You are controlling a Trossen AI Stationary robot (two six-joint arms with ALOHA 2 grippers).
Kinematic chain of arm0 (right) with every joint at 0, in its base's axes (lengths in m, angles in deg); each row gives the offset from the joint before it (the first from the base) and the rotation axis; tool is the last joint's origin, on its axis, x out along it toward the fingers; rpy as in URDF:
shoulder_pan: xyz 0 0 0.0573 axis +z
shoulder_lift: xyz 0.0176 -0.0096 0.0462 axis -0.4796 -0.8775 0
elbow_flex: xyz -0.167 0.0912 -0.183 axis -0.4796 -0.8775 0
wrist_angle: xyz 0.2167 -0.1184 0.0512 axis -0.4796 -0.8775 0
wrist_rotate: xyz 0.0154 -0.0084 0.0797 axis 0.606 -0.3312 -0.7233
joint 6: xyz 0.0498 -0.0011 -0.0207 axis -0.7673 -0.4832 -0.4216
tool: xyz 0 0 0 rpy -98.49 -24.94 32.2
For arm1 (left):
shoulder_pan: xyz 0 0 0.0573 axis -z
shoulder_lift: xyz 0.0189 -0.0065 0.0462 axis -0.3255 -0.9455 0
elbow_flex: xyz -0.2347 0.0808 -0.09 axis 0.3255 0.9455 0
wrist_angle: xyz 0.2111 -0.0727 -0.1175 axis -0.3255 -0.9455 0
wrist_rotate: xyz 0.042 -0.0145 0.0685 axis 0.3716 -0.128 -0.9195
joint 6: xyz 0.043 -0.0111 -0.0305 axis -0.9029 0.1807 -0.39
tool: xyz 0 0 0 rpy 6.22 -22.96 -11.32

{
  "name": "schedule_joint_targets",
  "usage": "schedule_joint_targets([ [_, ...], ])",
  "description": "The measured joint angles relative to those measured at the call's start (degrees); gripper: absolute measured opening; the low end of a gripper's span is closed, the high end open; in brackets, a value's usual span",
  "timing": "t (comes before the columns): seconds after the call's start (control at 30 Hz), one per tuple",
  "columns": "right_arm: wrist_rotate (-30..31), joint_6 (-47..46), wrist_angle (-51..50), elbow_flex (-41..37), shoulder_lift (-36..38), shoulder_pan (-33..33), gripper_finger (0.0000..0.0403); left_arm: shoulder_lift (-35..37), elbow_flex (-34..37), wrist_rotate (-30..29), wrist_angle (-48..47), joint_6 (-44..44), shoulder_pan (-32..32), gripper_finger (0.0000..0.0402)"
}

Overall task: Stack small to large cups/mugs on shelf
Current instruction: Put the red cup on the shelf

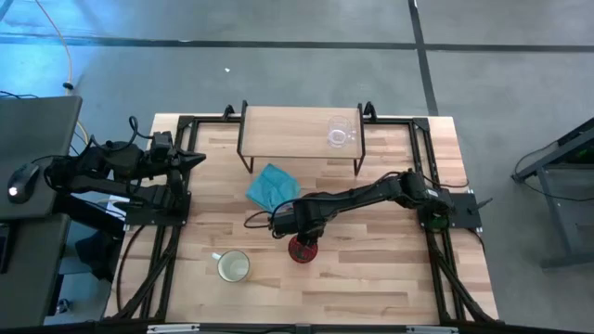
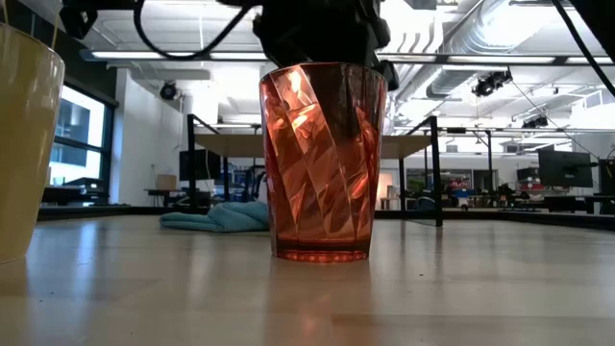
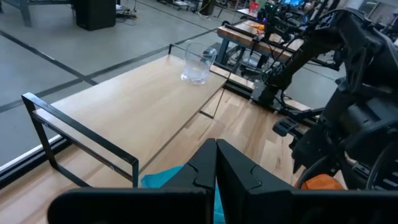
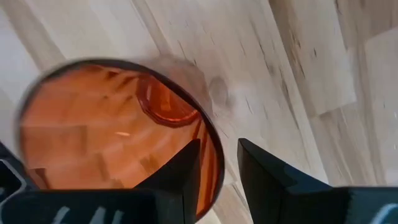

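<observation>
R gripper (image 4: 217,171) at the red tumbler (image 1: 302,249), clear cup (image 1: 338,134) already up on shelf (image 1: 288,130)

You're on step 2: tumbler stands upright on the table mid-front, R arm reaching over it from above. Wrist cam shows fingers straddling the rim, one inside, one outside, gap not closed on the wall yet, so grasp isn't made. Next you need to pinch the rim, lift straight, carry to shelf beside the clear cup at its R end. Yellow mug (image 1: 232,266) waits front-left on table, near teal cloth (image 1: 272,186). L gripper (image 3: 216,165) parked at L edge, fingers pressed together, holding nothing
</observation>
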Motion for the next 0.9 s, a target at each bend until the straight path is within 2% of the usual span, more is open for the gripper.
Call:
schedule_joint_targets([
  [0.37,0.26,0.00,0.57,0.05,0.04,-0.13,0.0091,0.00,0.00,-0.17,0.04,0.02,0.00,0.0001],
  [0.47,0.28,0.09,0.44,0.05,0.04,-0.36,0.0071,0.00,0.00,-0.17,0.06,0.02,0.00,0.0001],
  [0.63,0.26,1.07,0.33,0.05,0.06,-0.37,0.0010,0.00,0.00,-0.17,0.07,0.02,0.00,0.0001],
  [0.9,-0.36,1.03,-0.05,0.07,0.55,-1.33,0.0003,0.00,0.00,-0.17,0.07,-0.17,0.00,0.0001],
])
